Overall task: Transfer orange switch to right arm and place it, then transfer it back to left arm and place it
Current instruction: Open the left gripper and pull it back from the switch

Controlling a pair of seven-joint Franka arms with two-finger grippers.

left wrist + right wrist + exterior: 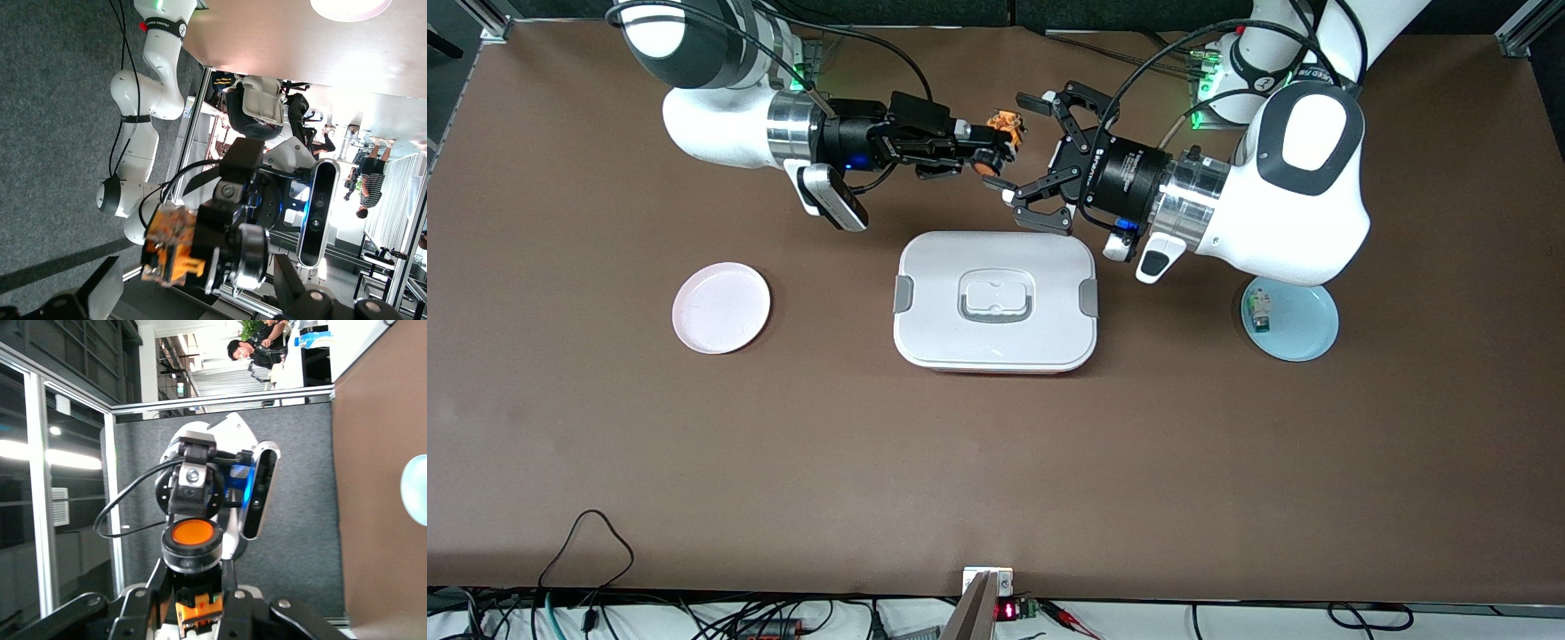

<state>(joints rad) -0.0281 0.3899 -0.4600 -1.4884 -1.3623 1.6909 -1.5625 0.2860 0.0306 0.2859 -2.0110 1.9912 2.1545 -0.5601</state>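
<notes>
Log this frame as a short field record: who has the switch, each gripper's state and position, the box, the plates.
switch holder: right gripper, shut on the orange switch
left gripper: open, facing the switch, not holding it
height: both grippers in the air, over the table just past the box on the robots' side
box: closed, on the table between the plates
pink plate: toward the right arm's end, empty
blue plate: toward the left arm's end, holds a small white-and-green component
handover: completed
</notes>
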